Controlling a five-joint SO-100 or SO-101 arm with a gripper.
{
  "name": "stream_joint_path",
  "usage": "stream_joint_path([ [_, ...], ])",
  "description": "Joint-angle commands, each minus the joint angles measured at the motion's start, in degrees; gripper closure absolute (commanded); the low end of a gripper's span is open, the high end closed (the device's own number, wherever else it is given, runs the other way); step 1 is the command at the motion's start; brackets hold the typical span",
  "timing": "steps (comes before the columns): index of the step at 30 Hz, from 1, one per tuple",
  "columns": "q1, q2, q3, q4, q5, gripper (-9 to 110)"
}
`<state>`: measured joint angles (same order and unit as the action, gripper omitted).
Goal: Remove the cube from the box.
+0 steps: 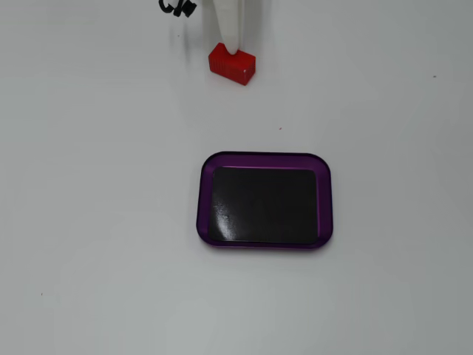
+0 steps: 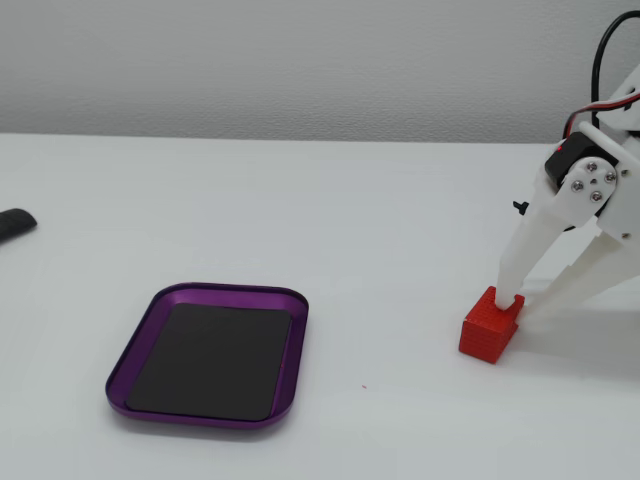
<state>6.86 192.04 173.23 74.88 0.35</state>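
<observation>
Nearest in a fixed view, the box (image 2: 205, 355) sits empty on the white desk (image 2: 380, 230), glossy bottom bare. Farther back & well apart, the cube (image 2: 490, 327) rests on the desk outside it. The tool (image 2: 522, 300) stands spread, one fingertip on the cube's top, nothing gripped. Cube looks light, stiff, w/ a ribbed non-slip skin; best taken across its short sides.

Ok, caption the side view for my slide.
White gripper at the red cube on the table, empty purple tray well apart.
</observation>
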Motion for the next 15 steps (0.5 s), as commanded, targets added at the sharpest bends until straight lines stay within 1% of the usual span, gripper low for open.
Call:
stream_joint_path([
  [1, 0.3, 3.3, 0.8, -2.1, 0.1, 102],
  [5, -0.4, 3.3, -0.4, -4.6, 0.1, 102],
  [11, -8.0, 3.3, -9.8, -4.0, 0.1, 102],
  [15, -11.7, 3.3, -14.7, -5.5, -0.3, 102],
])
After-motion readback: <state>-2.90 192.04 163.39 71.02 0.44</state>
